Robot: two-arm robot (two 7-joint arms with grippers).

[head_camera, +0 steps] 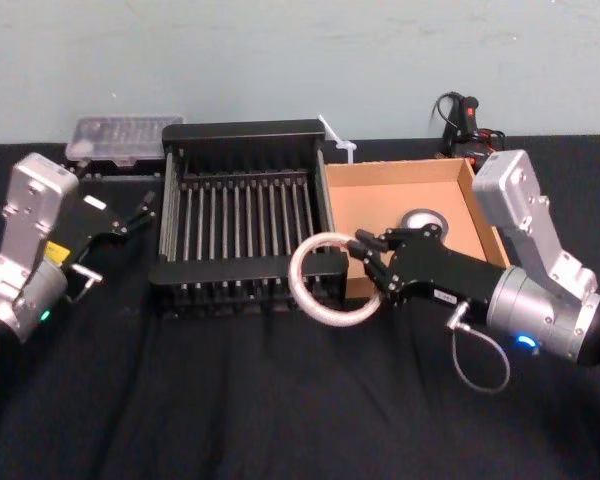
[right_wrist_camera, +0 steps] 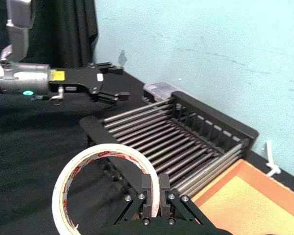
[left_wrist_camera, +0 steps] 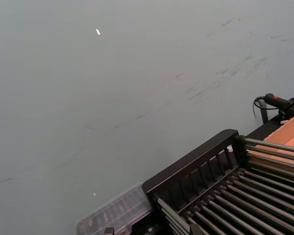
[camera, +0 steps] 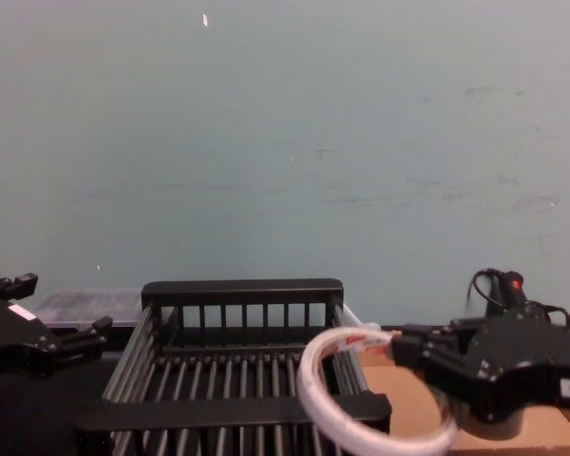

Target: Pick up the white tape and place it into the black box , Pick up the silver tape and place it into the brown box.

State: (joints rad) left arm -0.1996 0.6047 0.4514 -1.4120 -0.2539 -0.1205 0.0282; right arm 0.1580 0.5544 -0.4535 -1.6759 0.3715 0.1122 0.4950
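Observation:
My right gripper (head_camera: 368, 262) is shut on the rim of the white tape (head_camera: 296, 280), a thin wide ring with red print inside (right_wrist_camera: 108, 150). The ring hangs tilted above the front right corner of the black box (head_camera: 240, 135), a slatted crate. In the chest view the white tape (camera: 307, 385) floats over the crate's front rim (camera: 237, 410). The silver tape (head_camera: 423, 220) lies in the brown box (head_camera: 400, 178), partly behind my right gripper. My left gripper (head_camera: 140, 213) is open and holds nothing, left of the crate.
A clear plastic case (head_camera: 120, 135) sits behind the crate's left corner. A black handle with cable (head_camera: 465, 120) lies behind the brown box. A white zip tie (head_camera: 338, 138) pokes up between the boxes. Black cloth covers the table; a wall stands close behind.

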